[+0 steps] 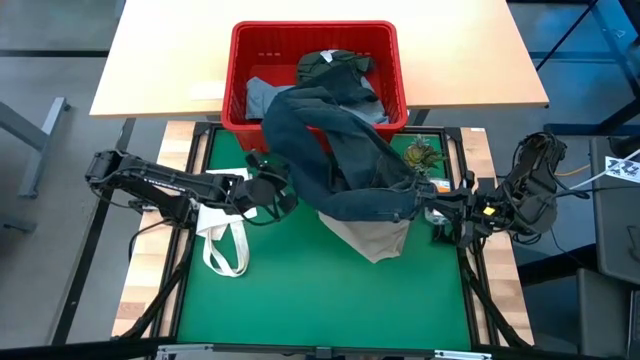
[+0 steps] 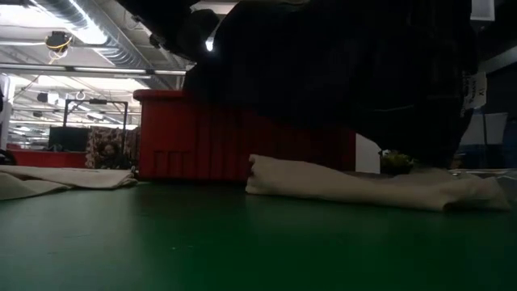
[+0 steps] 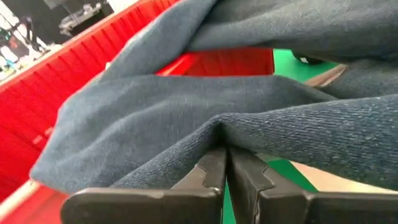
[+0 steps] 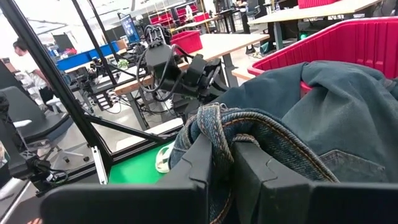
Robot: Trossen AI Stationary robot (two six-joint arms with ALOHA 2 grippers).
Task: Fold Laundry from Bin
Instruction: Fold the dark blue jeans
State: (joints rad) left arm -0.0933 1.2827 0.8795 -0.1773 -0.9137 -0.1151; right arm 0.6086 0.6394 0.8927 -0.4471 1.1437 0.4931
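Note:
Dark navy jeans (image 1: 335,150) trail out of the red bin (image 1: 240,80) over its near rim and hang above the green mat. My left gripper (image 1: 285,188) is shut on them at their left side, and my right gripper (image 1: 420,208) is shut on them at their right end. Beige trousers (image 1: 375,238) lie flat on the mat under the jeans. A grey piece (image 1: 262,95) and a dark olive-green piece (image 1: 335,65) rest inside the bin. In the low view the jeans (image 2: 339,73) hang as a dark mass over the trousers (image 2: 363,184). My left gripper pinches a fold of the jeans' denim (image 3: 219,129) between its two fingers (image 3: 210,171), coming nearly level from the table's left. The cloth puckers where the fingertips meet and spreads away from them, clear of the mat. One layer or several, I cannot tell. My right gripper pinches a bunched, stitched edge of the jeans (image 4: 217,124) between its two fingers (image 4: 196,158), level from the table's right. The bunch bulges up over the fingertips. The rest of the jeans run away toward the bin, clear of the mat.
A white tote bag (image 1: 225,235) with looped straps lies on the mat below my left arm. A small greenish object (image 1: 420,152) sits at the mat's far right corner. The near half of the green mat (image 1: 320,300) is bare. A wooden table (image 1: 160,60) carries the bin.

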